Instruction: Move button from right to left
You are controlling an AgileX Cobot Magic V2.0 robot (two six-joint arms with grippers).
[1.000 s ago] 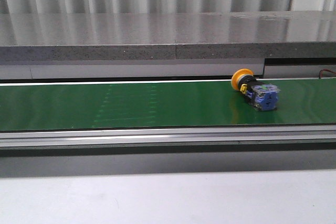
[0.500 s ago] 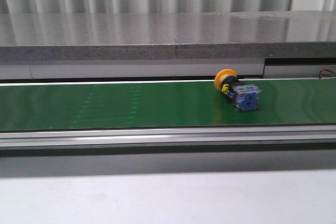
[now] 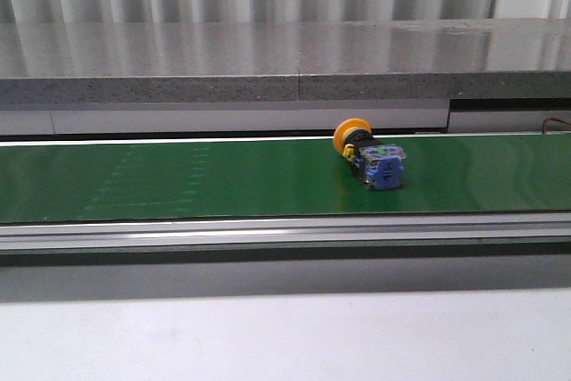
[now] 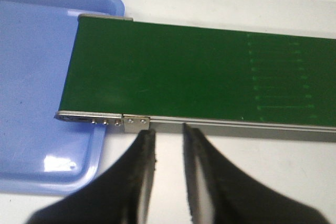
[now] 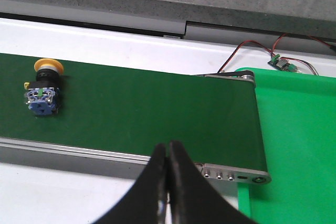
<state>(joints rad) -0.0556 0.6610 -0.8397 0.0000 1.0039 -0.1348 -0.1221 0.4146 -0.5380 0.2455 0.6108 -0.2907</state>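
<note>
The button (image 3: 369, 157) lies on its side on the green conveyor belt (image 3: 178, 180), a little right of the middle in the front view, its orange cap toward the back and its blue block toward the front. The right wrist view also catches the button (image 5: 43, 88), far from my right gripper (image 5: 168, 148), which is shut and empty over the belt's near rail. My left gripper (image 4: 168, 131) hangs open with nothing between its fingers, just in front of the belt's left end (image 4: 94, 72). Neither gripper shows in the front view.
A blue tray (image 4: 31, 77) sits under the belt's left end. A green tray (image 5: 299, 145) lies beyond the belt's right end, with a small wired circuit board (image 5: 283, 63) behind it. A grey stone ledge (image 3: 285, 60) runs behind the belt.
The button has travelled leftward along the belt, from the right part toward the middle, keeping the same pose. The faint marks on the belt have shifted left too.
</note>
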